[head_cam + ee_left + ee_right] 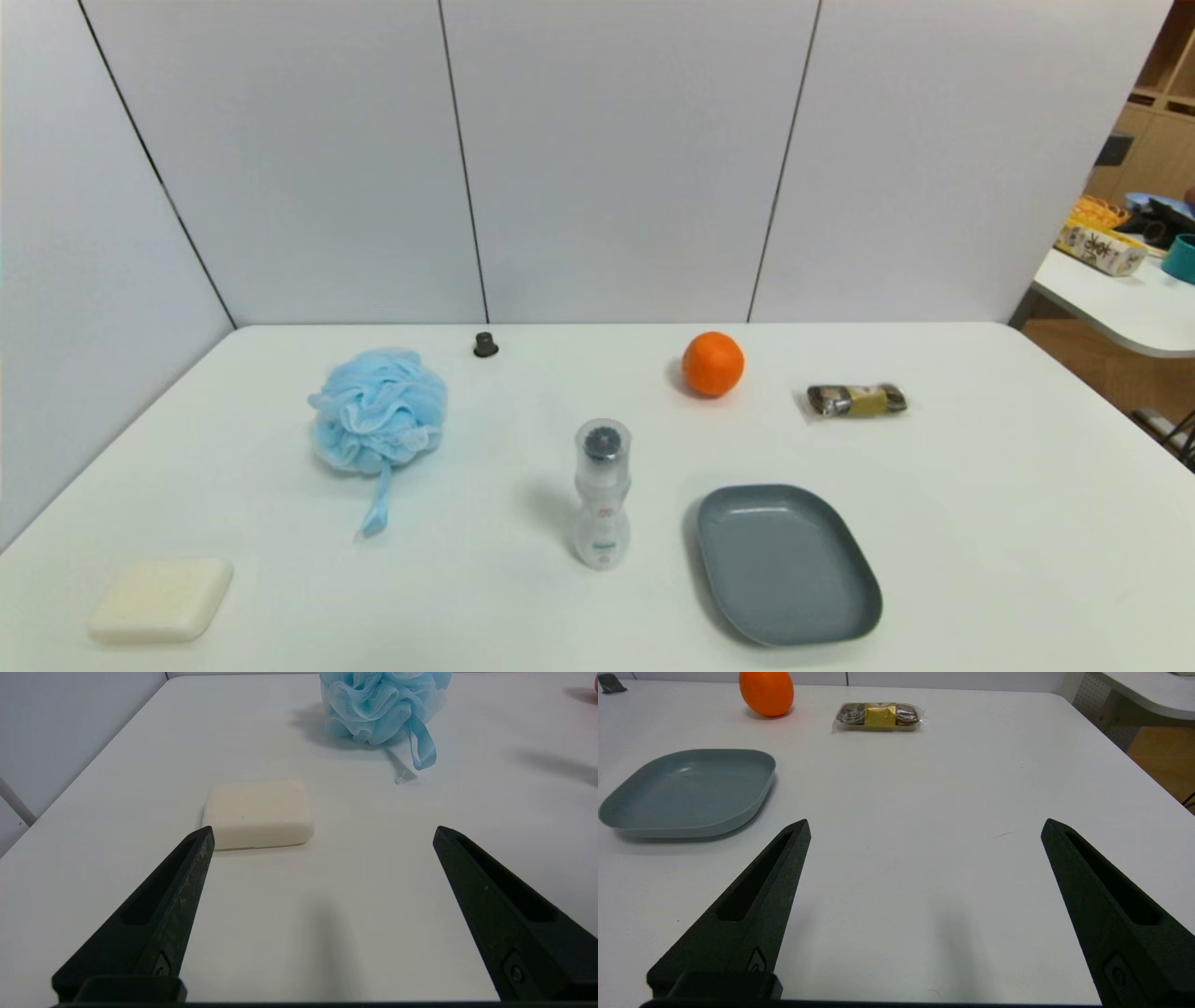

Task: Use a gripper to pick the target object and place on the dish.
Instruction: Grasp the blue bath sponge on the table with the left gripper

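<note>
Head view shows a white table (pixel 980 485) with a blue bath pouf (pixel 378 411) on its left half and a grey-blue dish (pixel 789 565) on the right, well apart. Both arms sit parked, outside that view. From its wrist camera, the left gripper (pixel 323 831) hangs above the table with fingers spread wide and empty; a soap bar (pixel 258 813) lies just ahead, the pouf farther beyond. The right gripper (pixel 926 825) is likewise spread and empty, the dish ahead to one side, an orange (pixel 766 692) and a wrapped snack (pixel 879 717) beyond.
</note>
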`<state>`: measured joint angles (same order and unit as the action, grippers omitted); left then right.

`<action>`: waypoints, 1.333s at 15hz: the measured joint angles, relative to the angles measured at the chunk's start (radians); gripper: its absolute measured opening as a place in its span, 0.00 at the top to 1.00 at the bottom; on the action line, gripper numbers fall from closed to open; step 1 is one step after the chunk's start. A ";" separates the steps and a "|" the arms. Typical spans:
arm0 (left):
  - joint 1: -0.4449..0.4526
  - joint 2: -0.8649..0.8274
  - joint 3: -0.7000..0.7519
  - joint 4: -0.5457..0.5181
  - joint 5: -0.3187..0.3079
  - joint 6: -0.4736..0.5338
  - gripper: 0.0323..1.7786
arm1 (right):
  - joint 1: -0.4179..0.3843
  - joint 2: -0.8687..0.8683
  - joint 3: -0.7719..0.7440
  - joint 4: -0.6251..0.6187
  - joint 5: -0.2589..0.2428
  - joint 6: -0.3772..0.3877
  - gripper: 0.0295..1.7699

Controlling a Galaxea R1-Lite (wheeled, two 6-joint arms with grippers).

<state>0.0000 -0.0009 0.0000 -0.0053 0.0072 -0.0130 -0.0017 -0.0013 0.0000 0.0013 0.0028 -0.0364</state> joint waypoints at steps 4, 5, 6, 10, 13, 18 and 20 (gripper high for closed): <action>0.000 0.000 0.000 0.000 0.000 0.000 0.05 | 0.000 0.000 0.000 0.000 0.000 0.000 0.03; 0.000 0.000 0.000 0.000 -0.001 0.000 0.05 | 0.000 0.000 0.000 0.000 0.000 0.000 0.03; 0.000 0.000 0.000 0.000 0.000 0.000 0.05 | 0.000 0.000 0.000 0.000 0.000 0.000 0.03; 0.000 0.000 0.000 0.000 0.000 0.000 0.05 | 0.000 0.000 0.000 0.000 0.000 0.000 0.03; 0.000 0.000 0.000 0.000 0.000 0.000 0.05 | 0.000 0.000 0.000 0.000 0.000 0.000 0.03; 0.001 0.000 -0.001 0.007 0.000 -0.004 0.05 | 0.000 0.000 0.000 0.000 0.000 0.000 0.03; 0.001 0.005 -0.014 0.052 0.004 -0.003 0.05 | 0.000 0.000 0.000 0.000 0.000 0.000 0.03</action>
<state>0.0013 0.0038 -0.0143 0.0470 0.0111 -0.0157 -0.0017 -0.0013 0.0000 0.0013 0.0023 -0.0364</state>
